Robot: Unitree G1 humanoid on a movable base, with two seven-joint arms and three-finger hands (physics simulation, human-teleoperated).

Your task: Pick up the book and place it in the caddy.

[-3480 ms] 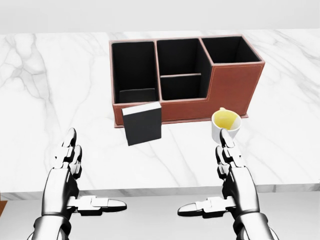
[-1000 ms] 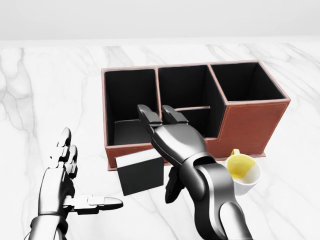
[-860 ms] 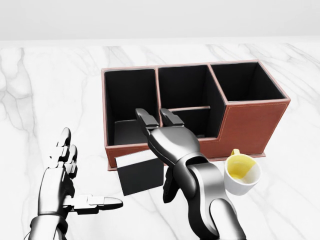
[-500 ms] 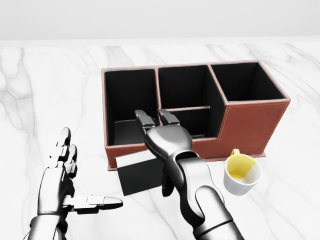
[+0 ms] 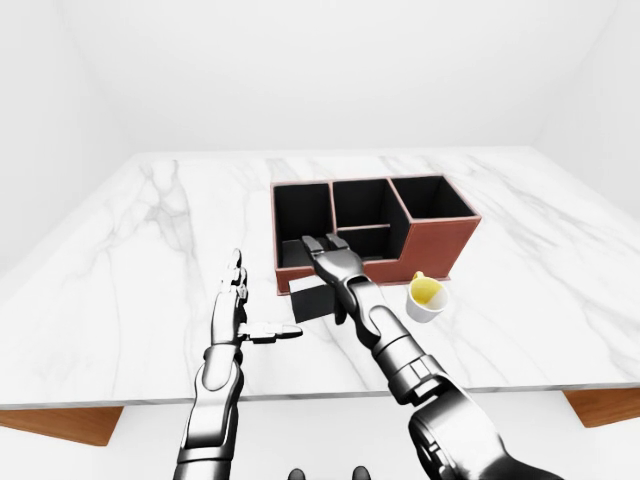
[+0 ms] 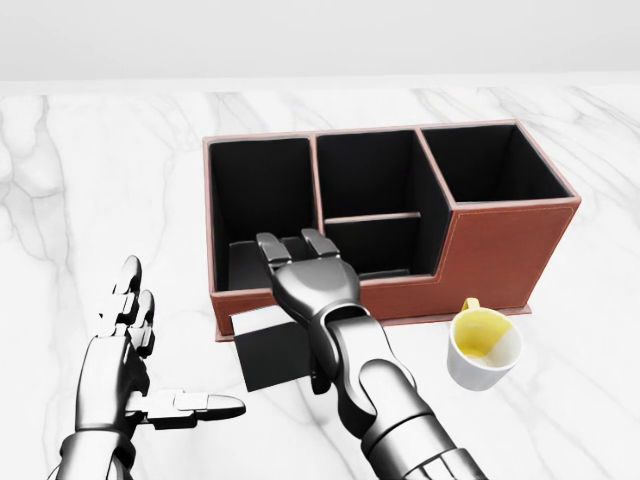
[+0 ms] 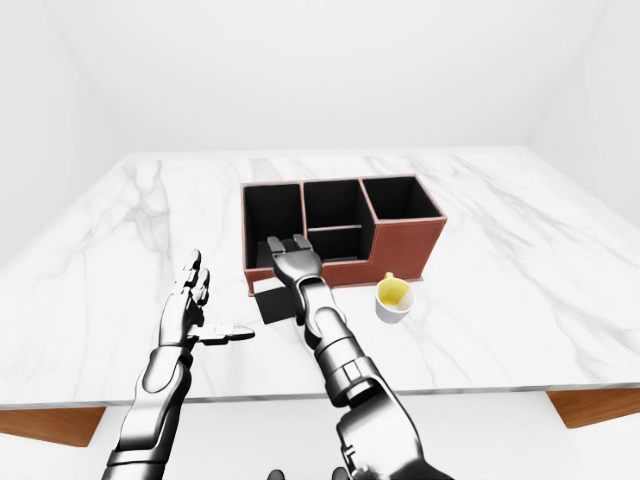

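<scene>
Book [image 6: 270, 352]: black, standing upright on the desk just near of the caddy's low left wall, its far edge touching or almost touching that wall; its right part is hidden under the right hand.
Caddy [image 6: 480, 245]: brown outside, black inside, standing on the desk. In the head view it has a long compartment at the left, a middle one split by a low divider, and a taller square one at the far right. All compartments look bare.
Right hand [image 6: 305, 285]: reaches in from the bottom of the head view and lies palm down over the book's right edge and the caddy's near-left wall. Fingers [image 6: 272, 248] stretched out flat toward the left compartment, tips over its rim; thumb hangs down beside the book's right edge. Not closed round the book; whether the palm touches it cannot be told.
Left hand [image 6: 125, 360]: held above the desk, well left of the book, edge-on with the fingers straight and pointing far, thumb stuck out to the right. Spread wide, holding nothing.
Cup [image 6: 483, 346]: white with a yellow inside, upright on the desk just near of the caddy's right end, right of the right arm, apart from the book.
Desk [image 5: 130, 260]: white marble with grey veins, wooden underside showing at the near corners in the eye views.
</scene>
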